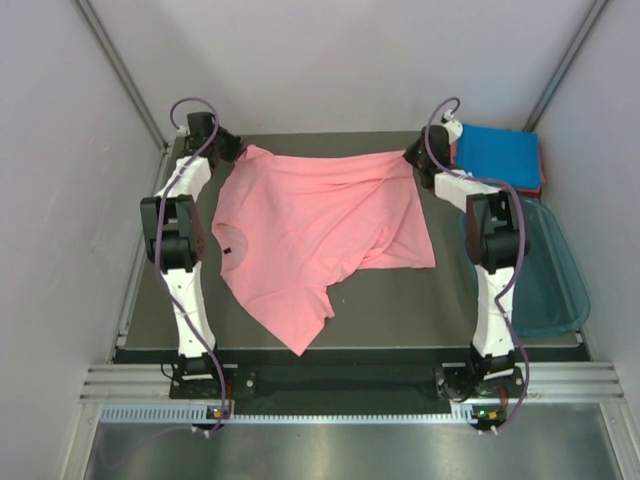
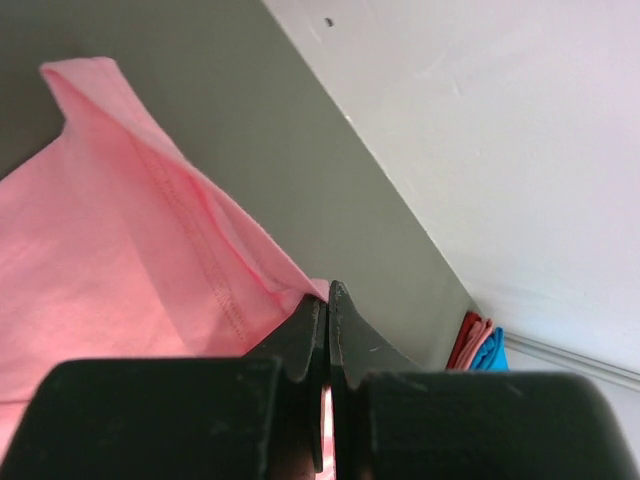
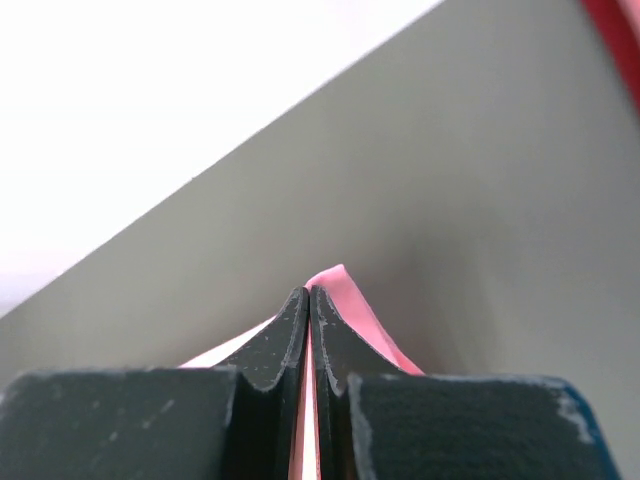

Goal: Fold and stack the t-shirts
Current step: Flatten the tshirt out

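Now my left gripper (image 2: 327, 300) and right gripper (image 3: 309, 297) each pinch a far corner of the salmon-pink t-shirt (image 1: 320, 225), stretched left-right between them, its body lying nearer.

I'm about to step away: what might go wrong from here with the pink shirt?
1. The left tool and right tool each pinch only a thin edge of the pink t-shirt; a pull may slip it free.
2. Its cloth toward the right arm lies rumpled and doubled, so a fold could trap creases.
3. The right tool sits close to the folded blue t-shirt and might nudge it.
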